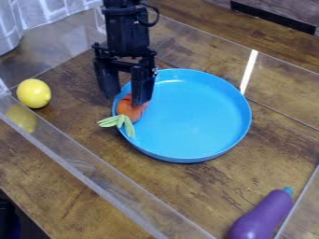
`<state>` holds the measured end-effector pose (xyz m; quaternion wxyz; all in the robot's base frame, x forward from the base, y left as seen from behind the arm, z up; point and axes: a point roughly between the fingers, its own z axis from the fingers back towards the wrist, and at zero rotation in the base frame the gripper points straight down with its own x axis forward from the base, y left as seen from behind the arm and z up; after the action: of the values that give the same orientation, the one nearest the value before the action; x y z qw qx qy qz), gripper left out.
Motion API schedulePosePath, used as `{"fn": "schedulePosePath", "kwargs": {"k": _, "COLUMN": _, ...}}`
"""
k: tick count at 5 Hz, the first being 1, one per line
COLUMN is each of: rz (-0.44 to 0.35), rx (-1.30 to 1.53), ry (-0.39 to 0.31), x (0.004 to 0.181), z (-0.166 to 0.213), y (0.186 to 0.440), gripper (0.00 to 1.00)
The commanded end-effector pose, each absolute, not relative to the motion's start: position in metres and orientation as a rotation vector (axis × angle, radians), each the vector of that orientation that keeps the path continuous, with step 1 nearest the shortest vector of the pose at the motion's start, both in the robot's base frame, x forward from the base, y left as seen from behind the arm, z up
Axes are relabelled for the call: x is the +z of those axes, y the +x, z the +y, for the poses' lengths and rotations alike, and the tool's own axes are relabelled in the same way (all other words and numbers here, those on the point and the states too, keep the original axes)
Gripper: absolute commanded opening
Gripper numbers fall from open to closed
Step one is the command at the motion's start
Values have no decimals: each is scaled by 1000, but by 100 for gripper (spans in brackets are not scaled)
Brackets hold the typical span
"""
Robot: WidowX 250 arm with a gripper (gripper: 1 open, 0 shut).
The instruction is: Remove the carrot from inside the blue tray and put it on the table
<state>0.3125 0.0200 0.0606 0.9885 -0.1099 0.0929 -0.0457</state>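
Dark brown wood grain covers the worktop (206,192), and it shines. On it the blue tray (189,117) sits, with the carrot (130,110) at its near left rim, the leafy end hanging over the edge. The hand (125,96) is wide open, I judge, and it holds nothing that I can see. Its fingers are just above the carrot, very close, on the far side of it; touching or not, I cannot tell. Probably it must go down around the orange body before closing.
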Motion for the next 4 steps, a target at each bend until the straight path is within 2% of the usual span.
{"fn": "schedulePosePath", "kwargs": {"k": 1, "rz": 134, "rx": -91, "ry": -209, "x": 70, "z": 24, "y": 323, "gripper": 100}}
{"fn": "schedulePosePath", "kwargs": {"k": 2, "rz": 138, "rx": -98, "ry": -203, "x": 64, "z": 24, "y": 325, "gripper": 100}}
{"fn": "schedulePosePath", "kwargs": {"k": 3, "rz": 141, "rx": -106, "ry": -198, "x": 60, "z": 24, "y": 326, "gripper": 0}}
{"fn": "schedulePosePath", "kwargs": {"k": 4, "rz": 142, "rx": -120, "ry": -190, "x": 63, "z": 25, "y": 327, "gripper": 0}}
